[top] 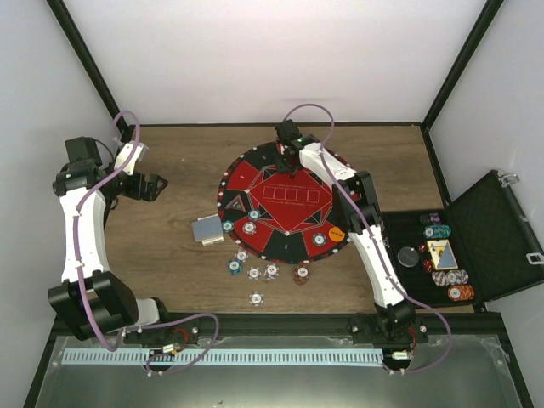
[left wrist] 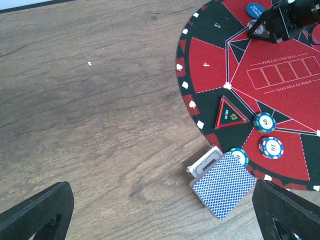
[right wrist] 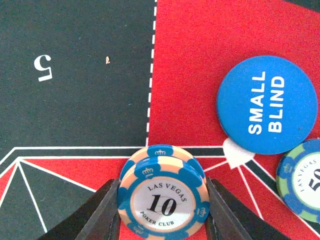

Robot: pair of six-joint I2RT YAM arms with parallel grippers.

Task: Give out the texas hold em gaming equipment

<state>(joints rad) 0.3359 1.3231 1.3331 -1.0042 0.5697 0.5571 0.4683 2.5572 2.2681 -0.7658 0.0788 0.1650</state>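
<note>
**Top view.** The right gripper [top: 287, 158] reaches across to the far rim of the round mat [top: 255, 183], fingers pointing down. What they hold is too small to tell here. The left gripper [top: 153, 185] hangs over the bare table [top: 170, 280], well left of the mat, with its jaws spread wide and nothing in them. The card deck [top: 208, 229] lies just off the mat's near-left edge. Loose chips [top: 254, 273] are scattered on the wood by the mat's near rim. A few more sit on the mat, along with an orange button [top: 337, 231]. The black case [top: 484, 246] lies open at right with chip stacks inside.

**Left wrist view.** The left fingers [left wrist: 35, 212] sit far apart in the bottom corners, empty. The card deck [left wrist: 223, 183] lies patterned back up, ahead of them and nearer the right-hand finger, not touching either. It overlaps a teal chip [left wrist: 241, 155]. The right gripper [left wrist: 280, 22] shows at the mat's far side, just beside the blue button [left wrist: 255, 9].

**Right wrist view.** The right fingers [right wrist: 100, 215] clamp either side of the 10 chips [right wrist: 162, 200], two blue-and-peach chips stacked slightly offset. Both pads touch the rims. Whether the stack rests on the mat, I cannot tell. The blue button [right wrist: 267, 105], marked SMALL BLIND, lies flat beyond and to the right, apart from the stack. A green chip [right wrist: 305, 182] lies at the frame's right edge, just under the button.
</note>
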